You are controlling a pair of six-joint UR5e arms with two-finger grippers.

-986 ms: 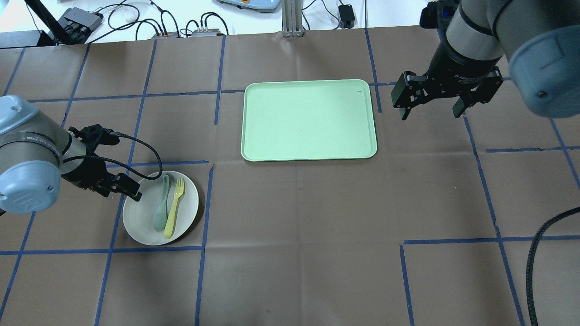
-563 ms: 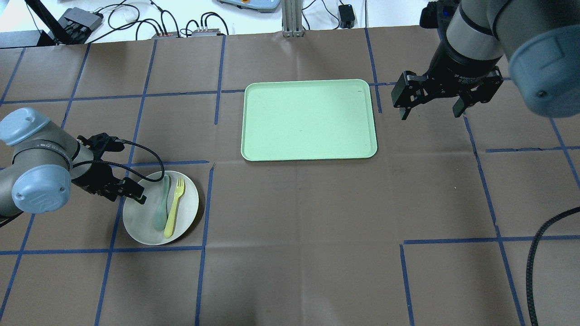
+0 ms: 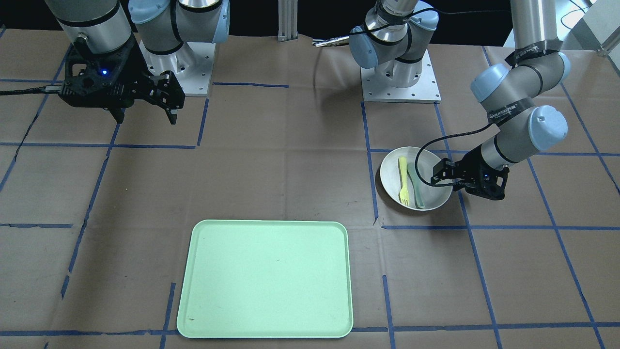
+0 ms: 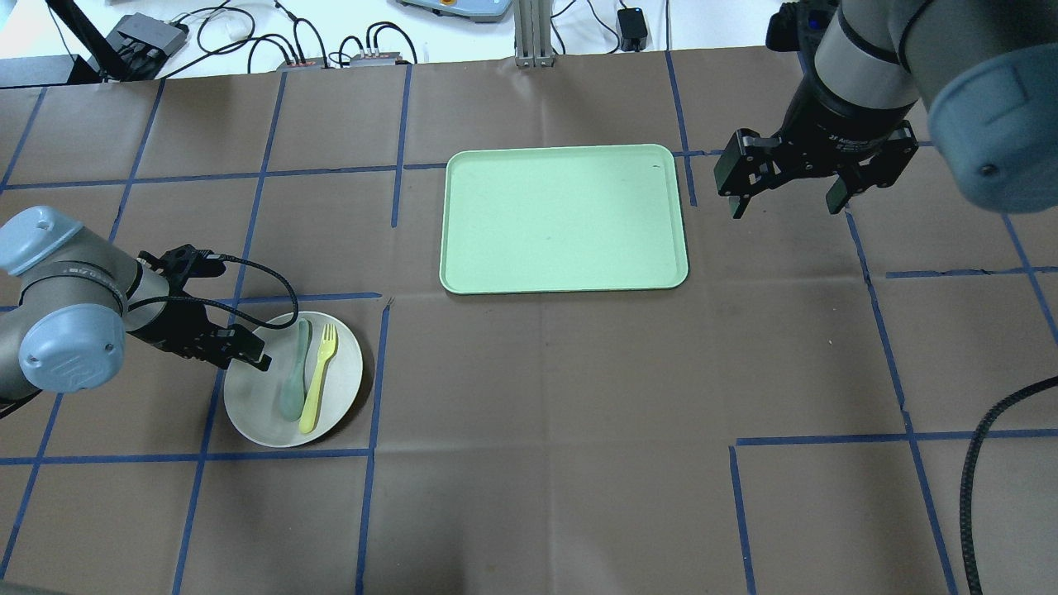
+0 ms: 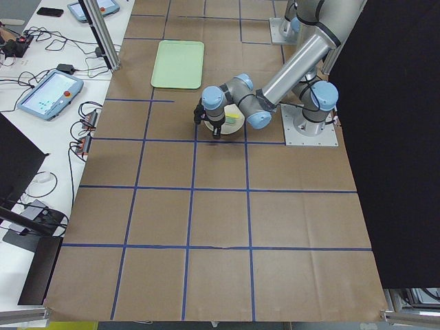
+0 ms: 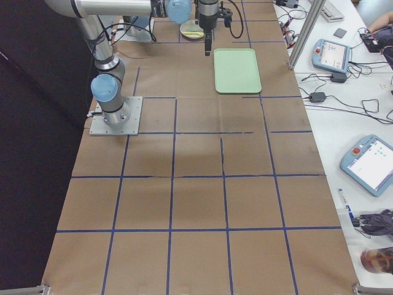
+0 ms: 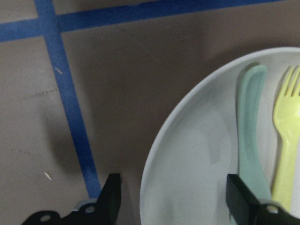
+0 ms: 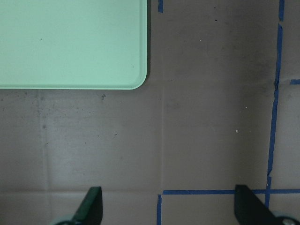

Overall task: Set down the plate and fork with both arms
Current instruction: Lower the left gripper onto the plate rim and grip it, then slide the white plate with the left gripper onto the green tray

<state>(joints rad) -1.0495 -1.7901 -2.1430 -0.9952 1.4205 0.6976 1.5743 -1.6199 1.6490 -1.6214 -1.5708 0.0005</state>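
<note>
The off-white plate (image 4: 256, 409) sits at the table's near left, also seen in the front view (image 3: 436, 198). The pale-yellow fork (image 4: 318, 380) lies in it beside a grey-green spoon (image 4: 293, 388). My left gripper (image 4: 241, 354) is open, low at the plate's left rim. In the left wrist view its fingers (image 7: 112, 197) straddle the rim of the plate (image 7: 187, 178), with the fork (image 7: 286, 154) at the right. My right gripper (image 4: 785, 202) is open and empty, hovering right of the mint-green tray (image 4: 562, 219).
The tray (image 3: 266, 278) lies flat at the table's far middle with nothing in it. The right wrist view shows its corner (image 8: 70, 42) and brown paper with blue tape lines. Cables and boxes lie beyond the far edge.
My left gripper has come down, onto the plate's left rim. The right arm, plate, fork and spoon have not moved.
</note>
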